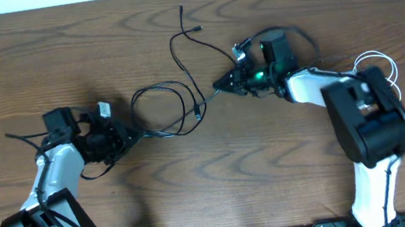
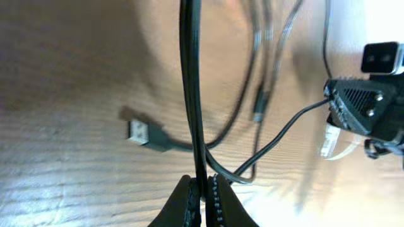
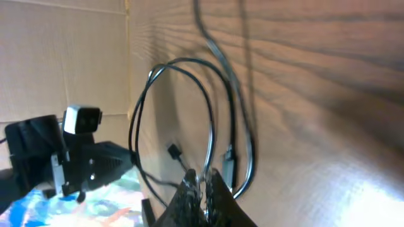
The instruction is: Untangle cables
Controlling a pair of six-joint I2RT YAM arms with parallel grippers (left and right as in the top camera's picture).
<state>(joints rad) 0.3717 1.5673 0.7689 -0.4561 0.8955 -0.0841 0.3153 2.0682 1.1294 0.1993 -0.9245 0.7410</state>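
Black cables lie in loose, crossing loops on the wooden desk, between the two arms, with a couple of free ends trailing toward the far edge.

Left arm's fingers: clenched on several black strands, which run straight away from the tips.

Right arm's fingers: also clenched on a black strand, at the opposite side of the tangle, with slack curling away ahead of them.

Why held so, as a judgement: with each arm pinching a different side, drawing the arms apart should open the loops rather than drag the whole bundle along. The raised grips hold part of the cord up off the wood.

USB plug: flat on the desk near the left-held strands, unheld (its lead meets those strands, over or under cannot be told).

White plug end: just beside the right arm's head; whether it is gripped cannot be told.

Progress: separation looks partial, since the loops overlap mid-desk.

Risk: a plug could snag inside a loop if the pull is quick.
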